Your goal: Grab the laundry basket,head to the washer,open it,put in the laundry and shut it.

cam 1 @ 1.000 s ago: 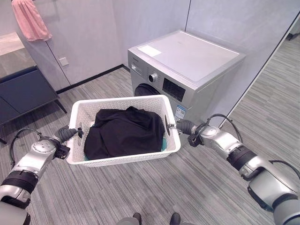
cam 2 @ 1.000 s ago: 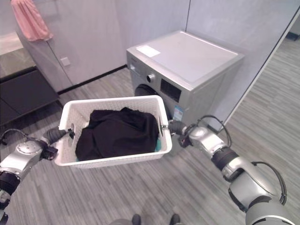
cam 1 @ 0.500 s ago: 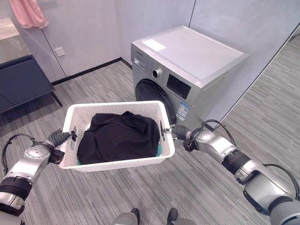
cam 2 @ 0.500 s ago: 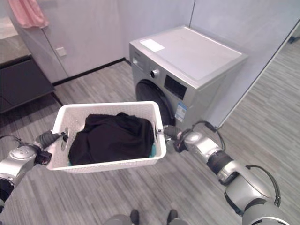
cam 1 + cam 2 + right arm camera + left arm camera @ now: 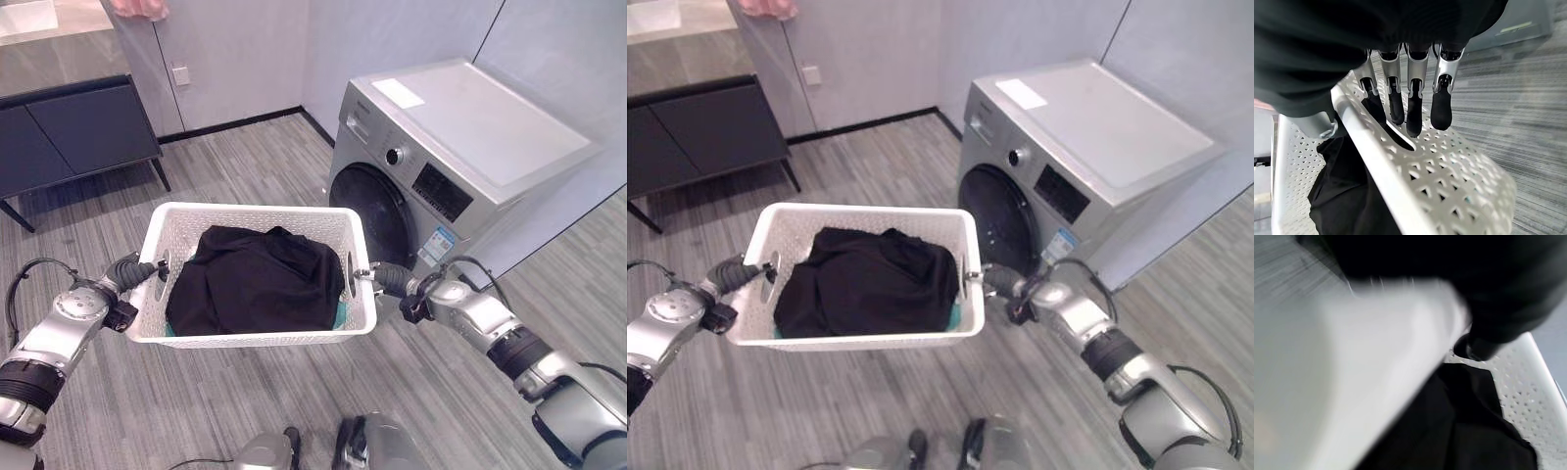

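I hold the white perforated laundry basket [image 5: 255, 209] in the air between both hands, in front of the washer. Black laundry [image 5: 255, 279] fills it, with a bit of teal cloth at one corner. My left hand [image 5: 129, 274] grips the basket's left end, thumb inside the wall. My right hand [image 5: 392, 281] grips the right end. In the right wrist view its fingers [image 5: 1413, 110] lie on the outer wall at the handle slot and the thumb [image 5: 1317, 125] presses inside the rim. The silver washer [image 5: 470, 127] stands just right of the basket, its dark round door [image 5: 367, 206] closed.
A dark low cabinet [image 5: 78, 132] stands at the back left under a pale counter. A pink towel [image 5: 137, 8] hangs above it and a wall socket [image 5: 180, 74] sits beside it. Grey walls run behind the washer. Grey plank floor [image 5: 245, 166] lies between cabinet and washer.
The whole view has swung, so the camera has moved: the washer now stands at the right with its front door showing. Both hands keep their hold on the basket.
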Controlling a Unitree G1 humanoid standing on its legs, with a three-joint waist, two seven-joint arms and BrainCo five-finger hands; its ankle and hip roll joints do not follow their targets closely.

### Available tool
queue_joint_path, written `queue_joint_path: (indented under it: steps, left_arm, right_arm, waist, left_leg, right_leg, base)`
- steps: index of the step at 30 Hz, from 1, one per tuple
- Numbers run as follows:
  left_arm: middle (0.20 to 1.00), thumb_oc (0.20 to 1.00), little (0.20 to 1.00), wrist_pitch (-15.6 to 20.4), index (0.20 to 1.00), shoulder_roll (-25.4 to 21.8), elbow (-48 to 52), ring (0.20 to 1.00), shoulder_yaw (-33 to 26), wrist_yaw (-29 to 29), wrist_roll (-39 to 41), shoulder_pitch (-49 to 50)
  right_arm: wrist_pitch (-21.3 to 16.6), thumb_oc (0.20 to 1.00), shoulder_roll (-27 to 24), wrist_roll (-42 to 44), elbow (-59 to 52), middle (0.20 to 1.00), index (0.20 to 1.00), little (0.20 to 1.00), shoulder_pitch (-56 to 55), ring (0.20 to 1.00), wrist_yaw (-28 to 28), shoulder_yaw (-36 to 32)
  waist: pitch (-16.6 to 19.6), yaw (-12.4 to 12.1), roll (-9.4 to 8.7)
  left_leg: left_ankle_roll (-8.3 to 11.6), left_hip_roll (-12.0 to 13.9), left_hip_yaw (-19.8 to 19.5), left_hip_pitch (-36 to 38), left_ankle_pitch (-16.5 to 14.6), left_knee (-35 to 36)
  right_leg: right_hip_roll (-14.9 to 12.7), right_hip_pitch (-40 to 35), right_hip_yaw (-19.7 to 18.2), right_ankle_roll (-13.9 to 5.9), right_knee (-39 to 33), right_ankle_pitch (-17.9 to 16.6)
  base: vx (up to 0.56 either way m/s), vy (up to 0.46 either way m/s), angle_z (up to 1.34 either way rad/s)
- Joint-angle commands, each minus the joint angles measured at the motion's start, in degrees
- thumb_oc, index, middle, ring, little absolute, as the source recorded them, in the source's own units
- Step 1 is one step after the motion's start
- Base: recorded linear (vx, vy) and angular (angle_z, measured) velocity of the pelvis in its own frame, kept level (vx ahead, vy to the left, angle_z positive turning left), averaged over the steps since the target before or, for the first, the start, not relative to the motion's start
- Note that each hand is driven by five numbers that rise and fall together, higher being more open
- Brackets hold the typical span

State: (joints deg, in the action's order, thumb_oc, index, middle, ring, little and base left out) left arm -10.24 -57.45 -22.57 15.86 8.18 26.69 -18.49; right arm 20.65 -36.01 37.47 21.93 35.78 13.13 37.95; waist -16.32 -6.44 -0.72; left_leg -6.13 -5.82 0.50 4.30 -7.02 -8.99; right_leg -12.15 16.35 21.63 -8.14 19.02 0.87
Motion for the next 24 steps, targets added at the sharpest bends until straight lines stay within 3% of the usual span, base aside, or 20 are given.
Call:
queue_joint_path:
  steps: [1, 4, 5, 6, 11, 14, 15, 18, 20, 22, 23, 24]
  left_arm:
    - [0.2, 0.2, 0.2, 4.2, 0.2, -3.6, 2.8, 0.2, -3.8, -0.1, 1.7, -1.2]
    - [0.2, 0.2, 0.2, 4.8, 0.2, -4.2, 3.4, 0.2, -6.6, -0.3, 1.6, 0.9]
    - [0.2, 0.2, 0.2, 4.8, 0.2, -4.3, 2.9, 0.2, -8.2, -0.3, 1.8, 2.3]
    - [0.2, 0.2, 0.2, 5.1, 0.2, -4.4, 1.2, 0.2, -8.1, -0.3, 3.1, 3.1]
    - [0.2, 0.2, 0.2, 4.9, 0.2, -4.6, -0.8, 0.2, -7.5, 0.2, 2.9, 3.8]
    - [0.2, 0.2, 0.2, 5.1, 0.2, -4.1, -2.4, 0.2, -6.7, 0.1, 3.5, 3.8]
    - [0.2, 0.2, 0.2, 5.1, 0.2, -4.5, -2.4, 0.2, -6.5, 0.0, 3.7, 3.6]
    - [0.2, 0.2, 0.2, 5.2, 0.2, -5.3, -3.7, 0.2, -7.5, -0.2, 3.8, 4.2]
    - [0.2, 0.2, 0.2, 5.0, 0.2, -5.7, -4.6, 0.2, -7.0, -0.6, 3.8, 3.3]
    - [0.2, 0.2, 0.2, 5.1, 0.2, -6.6, -5.1, 0.2, -6.8, -0.9, 4.2, 2.8]
    - [0.2, 0.2, 0.2, 5.6, 0.2, -7.8, -4.6, 0.2, -7.7, -2.0, 5.2, 3.7]
    - [0.2, 0.2, 0.2, 6.4, 0.2, -8.7, -4.4, 0.2, -10.1, -2.9, 6.1, 6.4]
  right_arm:
    - [-5.1, 0.2, 4.2, 9.0, -2.7, 0.2, 0.2, 0.2, 6.5, 0.2, 6.9, -2.8]
    - [-5.3, 0.2, 4.8, 7.9, -2.1, 0.2, 0.2, 0.2, 8.3, 0.2, 7.0, -2.2]
    - [-5.2, 0.2, 4.9, 7.3, -1.8, 0.2, 0.2, 0.2, 9.6, 0.2, 7.2, -1.2]
    - [-5.0, 0.2, 4.7, 8.1, -1.9, 0.2, 0.2, 0.2, 10.6, 0.2, 7.5, 0.1]
    - [-5.5, 0.2, 4.8, 8.6, -2.9, 0.2, 0.2, 0.2, 10.7, 0.2, 7.6, 0.9]
    - [-6.3, 0.2, 4.6, 9.5, -3.9, 0.2, 0.2, 0.2, 10.1, 0.2, 6.9, 0.3]
    - [-7.1, 0.2, 4.2, 10.4, -4.5, 0.2, 0.2, 0.2, 10.3, 0.2, 5.7, 0.2]
    - [-7.4, 0.2, 4.5, 10.8, -6.6, 0.2, 0.2, 0.2, 12.2, 0.2, 6.0, 1.7]
    - [-8.0, 0.2, 4.1, 11.3, -7.0, 0.2, 0.2, 0.2, 13.6, 0.2, 5.2, 2.5]
    - [-8.9, 0.2, 4.4, 12.0, -8.3, 0.2, 0.2, 0.2, 14.8, 0.2, 4.6, 3.5]
    - [-9.7, 0.2, 5.1, 11.8, -10.2, 0.2, 0.2, 0.2, 15.8, 0.2, 4.4, 4.3]
    - [-10.7, 0.2, 6.0, 10.8, -11.4, 0.2, 0.2, 0.2, 16.6, 0.2, 4.3, 4.5]
  waist:
    - [5.4, 0.8, -1.99]
    - [5.6, -0.2, -2.8]
    - [6.5, -1.4, -3.47]
    - [8.1, -0.8, -3.93]
    - [9.4, 0.1, -3.36]
    - [10.2, 0.6, -3.2]
    - [9.9, 0.2, -3.65]
    - [8.0, -1.7, -4.38]
    - [7.0, -2.2, -5.06]
    - [5.9, -3.4, -5.05]
    - [5.4, -4.3, -4.93]
    - [5.4, -5.3, -4.33]
  left_leg:
    - [2.65, -0.6, -1.5, 3.3, -2.8, 1.6]
    - [3.49, -0.6, -1.1, 3.4, -4.0, 0.9]
    - [3.95, -0.4, -0.1, 3.8, -5.5, 0.5]
    - [4.36, 0.4, -0.8, 4.3, -6.4, -1.2]
    - [6.0, 3.3, -1.5, 6.2, -5.8, -3.7]
    - [9.27, 6.0, -0.9, 4.4, -1.3, -11.2]
    - [11.56, 7.4, -0.7, 0.1, 3.8, -20.2]
    - [13.04, 6.4, -2.4, -5.2, 8.8, -32.8]
    - [11.62, 9.0, -1.5, -8.8, 8.9, -31.1]
    - [10.24, 11.7, -0.8, -11.8, 5.7, -25.6]
    - [9.63, 11.5, -2.0, -12.8, 3.9, -17.7]
    - [10.05, 10.3, -7.0, -13.8, 5.5, -7.8]
  right_leg:
    - [-0.4, -1.4, -4.7, -2.01, -8.6, -9.9]
    - [-1.5, -2.9, -1.2, -2.87, -13.0, -12.5]
    - [-0.5, -5.6, 0.4, -2.04, -16.1, -11.4]
    - [1.1, -6.2, -0.6, -1.07, -15.3, -10.0]
    - [3.7, -8.0, 1.1, 0.84, -14.1, -6.8]
    - [6.2, -10.5, 2.0, 2.43, -15.3, -4.9]
    - [7.4, -12.7, 2.2, 4.02, -17.0, -3.5]
    - [8.6, -15.4, 1.5, 5.86, -18.6, -2.4]
    - [8.0, -16.7, 1.6, 5.99, -19.4, -1.6]
    - [7.9, -17.8, 1.0, 5.34, -19.7, -0.9]
    - [8.1, -17.8, -0.5, 4.68, -19.4, -0.3]
    - [8.7, -17.8, -2.9, 4.27, -18.6, 0.6]
  base:
    - [0.15, -0.138, 0.1]
    - [0.2, -0.124, 0.14]
    - [0.46, -0.23, 0.15]
    - [0.41, -0.206, 0.02]
    - [0.26, -0.156, 0.1]
    - [0.25, -0.204, 0.36]
    - [0.23, -0.267, 0.35]
    - [0.14, -0.197, 0.12]
    - [0.09, -0.093, -0.47]
    - [0.12, 0.0, -0.02]
    - [0.21, 0.136, -0.41]
    - [0.23, 0.176, -0.54]
